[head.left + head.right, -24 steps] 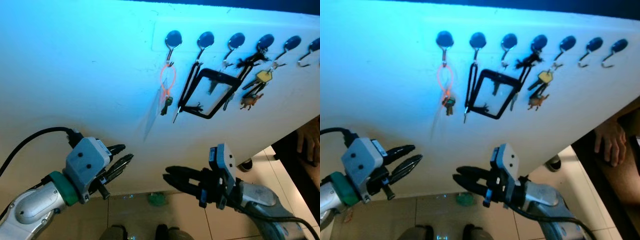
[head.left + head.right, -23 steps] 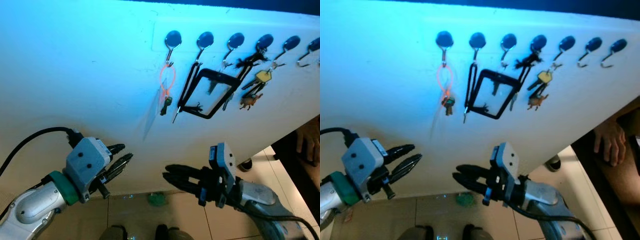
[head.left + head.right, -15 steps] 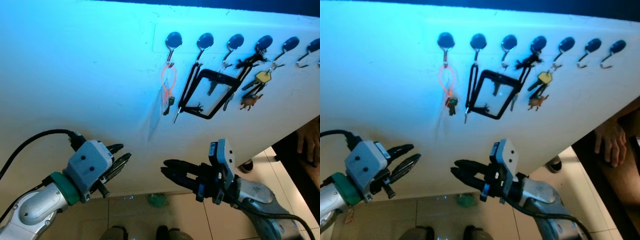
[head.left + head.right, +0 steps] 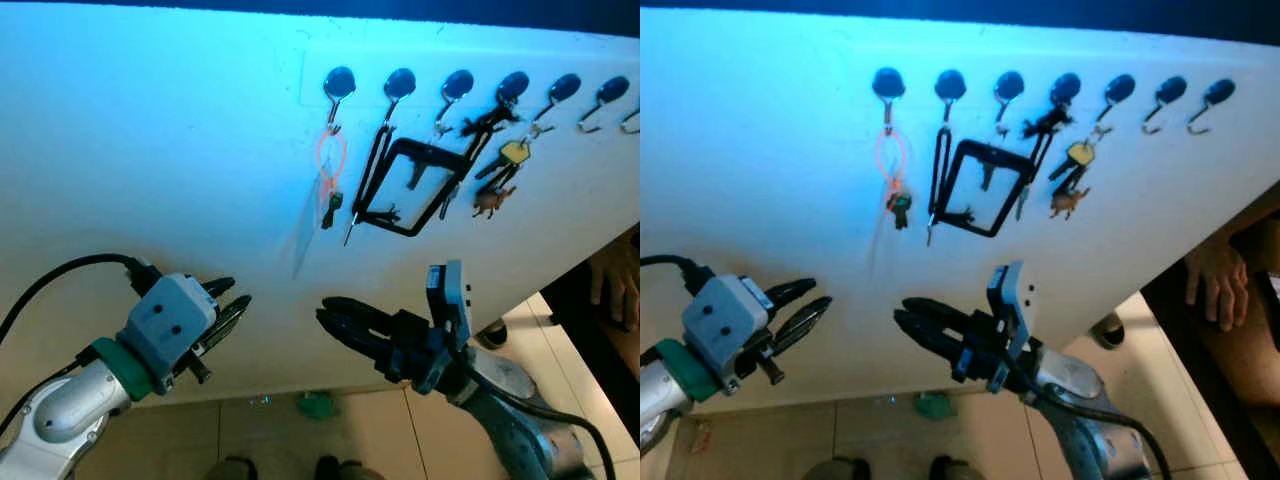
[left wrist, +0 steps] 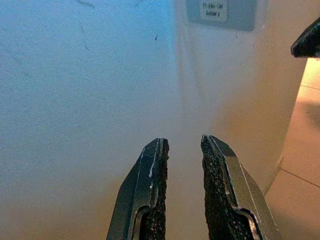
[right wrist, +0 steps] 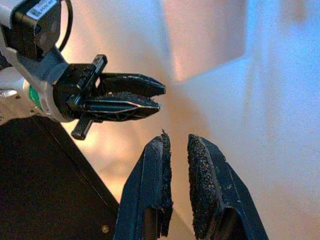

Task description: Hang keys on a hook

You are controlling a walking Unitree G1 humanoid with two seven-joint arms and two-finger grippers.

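Left eye view: a row of round-headed hooks (image 4: 400, 82) is running along the top of a white wall (image 4: 150, 150), and the keys (image 4: 331, 205) are hanging from the leftmost hook (image 4: 339, 80) on an orange loop. Beside them a black rectangular strap frame (image 4: 412, 186) is dangling across the next hooks, with a yellow-headed key bunch (image 4: 505, 165) further right. The left gripper (image 4: 233, 300) and right gripper (image 4: 326, 319) are hovering low before the wall, well below the keys, both empty.

Right eye view: a person's hand (image 4: 1215, 285) is resting at the right edge, and something green (image 4: 931, 404) is lying on the tiled floor (image 4: 890, 430).

Left wrist view: the left gripper's fingers (image 5: 150, 200) are standing narrowly parted, holding nothing, facing bare wall beneath a grey label plate (image 5: 220, 12).

Right wrist view: the right gripper's fingers (image 6: 152, 195) are sitting a slim gap apart, empty, with the left gripper pointing in close by
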